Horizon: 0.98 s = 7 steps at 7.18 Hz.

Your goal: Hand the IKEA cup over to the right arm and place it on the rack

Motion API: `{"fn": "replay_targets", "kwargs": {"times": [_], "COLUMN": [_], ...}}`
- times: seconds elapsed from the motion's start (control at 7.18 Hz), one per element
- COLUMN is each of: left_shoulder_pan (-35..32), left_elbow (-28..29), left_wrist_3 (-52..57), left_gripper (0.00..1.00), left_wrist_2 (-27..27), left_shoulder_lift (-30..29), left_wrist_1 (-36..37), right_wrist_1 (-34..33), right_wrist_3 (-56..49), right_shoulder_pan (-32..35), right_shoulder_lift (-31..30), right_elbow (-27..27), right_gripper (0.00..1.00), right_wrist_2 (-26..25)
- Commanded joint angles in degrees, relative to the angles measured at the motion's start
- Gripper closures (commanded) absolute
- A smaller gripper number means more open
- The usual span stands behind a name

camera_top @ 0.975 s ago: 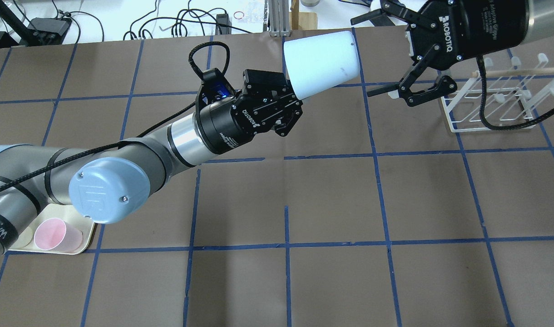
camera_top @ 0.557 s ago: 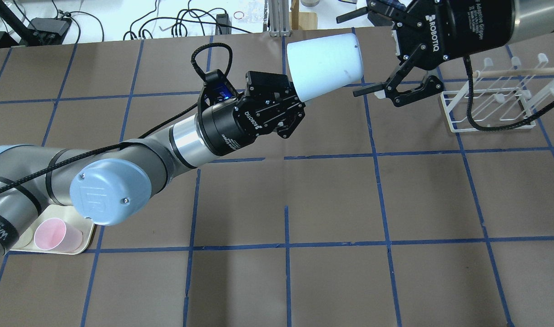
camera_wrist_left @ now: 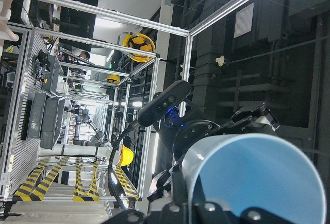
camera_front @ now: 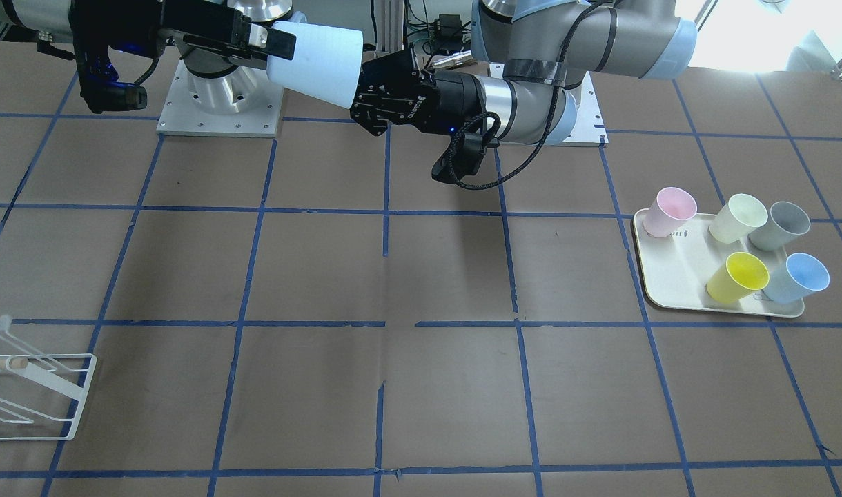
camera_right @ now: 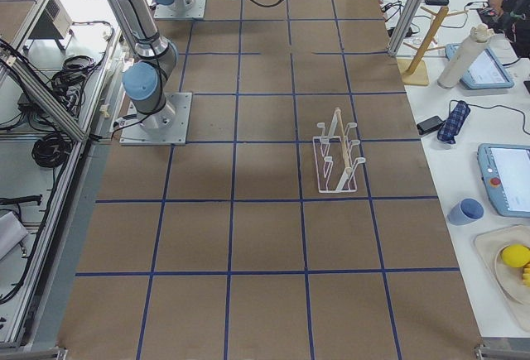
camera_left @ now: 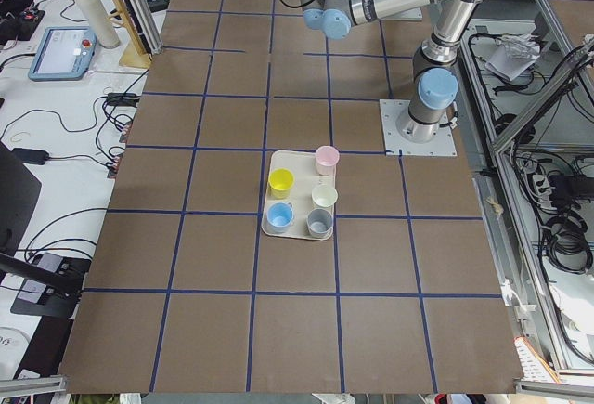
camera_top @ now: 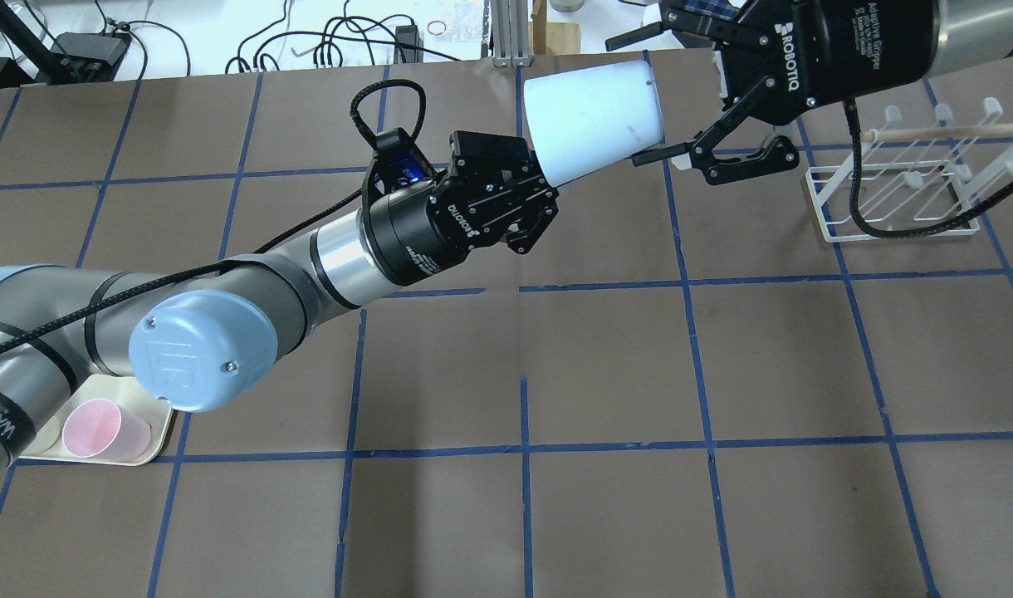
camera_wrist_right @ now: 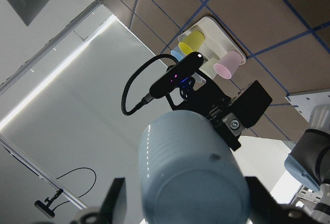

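Left gripper (camera_top: 530, 184) clamps the IKEA cup (camera_top: 594, 116) by its rim, holding it sideways above the table (camera_top: 606, 357); right gripper (camera_top: 627, 98) gapes wide, a finger on either side of the cup's base.

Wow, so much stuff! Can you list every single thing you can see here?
Pale blue cup: 1, pale blue, up in the air on its side, between the two arms.
Tray cups: 5, a pink cup, cream cup, grey cup, yellow cup and blue cup, all standing on the tray.
Tray: 1, cream, on the table on the left arm's side.
Rack: 1, white wire with a wooden peg, on the table on the right arm's side.
Table: 1, brown with blue tape lines.
Left arm: 1, silver with a black cable, jaws shut on the pale blue cup's rim.
Right arm: 1, silver, jaws open either side of that cup's bottom end.
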Motion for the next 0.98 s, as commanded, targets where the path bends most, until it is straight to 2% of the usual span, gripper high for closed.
{"fn": "replay_targets", "kwargs": {"times": [0.0, 0.56, 0.84], "left_shoulder_pan": [0.0, 0.0, 0.0], "left_elbow": [0.0, 0.0, 0.0], "left_wrist_3": [0.0, 0.0, 0.0], "left_gripper": [1.0, 1.0, 1.0], "left_wrist_2": [0.07, 0.07, 0.07], "left_shoulder_lift": [-0.01, -0.1, -0.1], "left_wrist_1": [0.0, 0.0, 0.0], "right_wrist_1": [0.07, 0.07, -0.01], "right_wrist_3": [0.0, 0.0, 0.0], "right_shoulder_pan": [0.0, 0.0, 0.0], "right_shoulder_lift": [-0.01, 0.08, 0.08], "right_elbow": [0.23, 0.23, 0.23], "right_gripper": [0.15, 0.15, 0.18], "right_wrist_2": [-0.25, -0.69, -0.69]}}
